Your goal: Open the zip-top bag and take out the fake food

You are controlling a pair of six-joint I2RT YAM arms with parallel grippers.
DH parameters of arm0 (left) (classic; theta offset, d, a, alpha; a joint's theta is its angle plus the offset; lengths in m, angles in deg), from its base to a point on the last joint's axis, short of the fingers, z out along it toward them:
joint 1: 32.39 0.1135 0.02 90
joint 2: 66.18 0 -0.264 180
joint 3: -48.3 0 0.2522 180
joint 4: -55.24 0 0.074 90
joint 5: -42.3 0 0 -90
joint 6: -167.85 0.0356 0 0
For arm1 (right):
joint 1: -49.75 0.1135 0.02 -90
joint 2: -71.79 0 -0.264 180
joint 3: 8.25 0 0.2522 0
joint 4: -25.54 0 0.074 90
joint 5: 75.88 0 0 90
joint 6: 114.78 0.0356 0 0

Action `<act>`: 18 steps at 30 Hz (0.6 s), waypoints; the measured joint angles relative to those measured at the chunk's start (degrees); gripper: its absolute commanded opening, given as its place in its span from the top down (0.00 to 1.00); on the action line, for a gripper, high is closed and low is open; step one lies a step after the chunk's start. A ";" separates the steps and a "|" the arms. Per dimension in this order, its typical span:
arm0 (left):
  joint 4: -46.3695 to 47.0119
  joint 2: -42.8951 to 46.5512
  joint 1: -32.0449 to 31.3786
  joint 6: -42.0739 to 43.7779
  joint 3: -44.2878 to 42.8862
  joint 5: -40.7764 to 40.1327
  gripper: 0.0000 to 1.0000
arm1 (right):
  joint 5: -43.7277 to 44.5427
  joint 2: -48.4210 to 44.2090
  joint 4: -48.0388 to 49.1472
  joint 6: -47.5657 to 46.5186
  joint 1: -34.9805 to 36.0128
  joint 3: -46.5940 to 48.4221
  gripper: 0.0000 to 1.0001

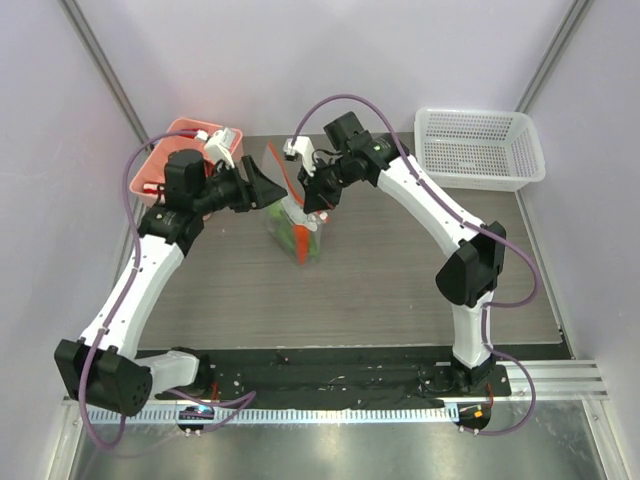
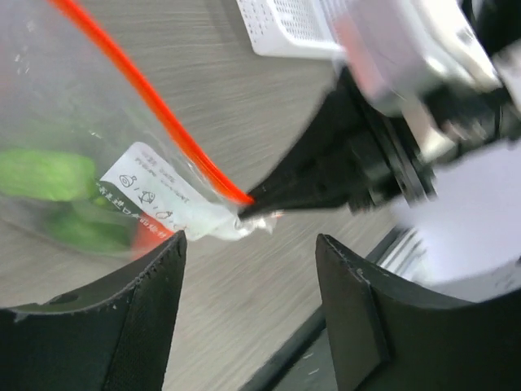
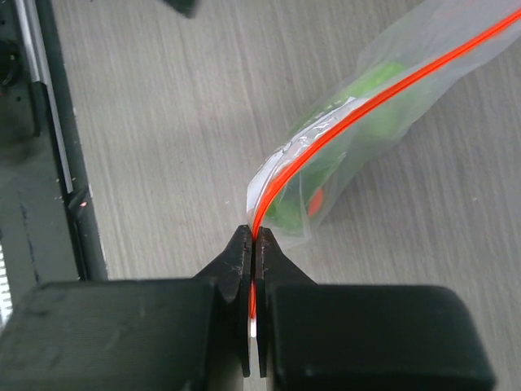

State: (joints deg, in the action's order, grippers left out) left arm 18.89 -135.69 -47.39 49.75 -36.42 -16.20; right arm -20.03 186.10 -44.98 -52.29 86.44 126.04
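Zip-top bag (image 1: 297, 230) hangs tilted over the tabletop (image 1: 400, 290), toward the middle of its far edge, between the two arms. The right hand (image 3: 254, 244) is clamped on one end of the orange zip strip (image 3: 342, 134). The left hand (image 2: 251, 244) stands open just beside that corner, holding nothing. Green fake food (image 2: 45, 173) sits inside the bag. A white label (image 2: 159, 194) on the plastic bears small symbols and print too blurred to read.

One zip-top bag (image 1: 298, 235), one white basket (image 1: 478, 181), one red bin (image 1: 182, 126).
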 measured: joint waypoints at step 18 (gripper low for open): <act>9.68 -13.18 -0.81 -43.82 4.31 -10.99 0.33 | 0.57 -4.37 5.09 -0.04 2.03 -7.76 0.99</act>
State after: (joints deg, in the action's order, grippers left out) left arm 28.57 -148.87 -48.20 5.93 -32.12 -27.19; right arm -19.47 181.72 -39.88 -52.33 88.47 118.28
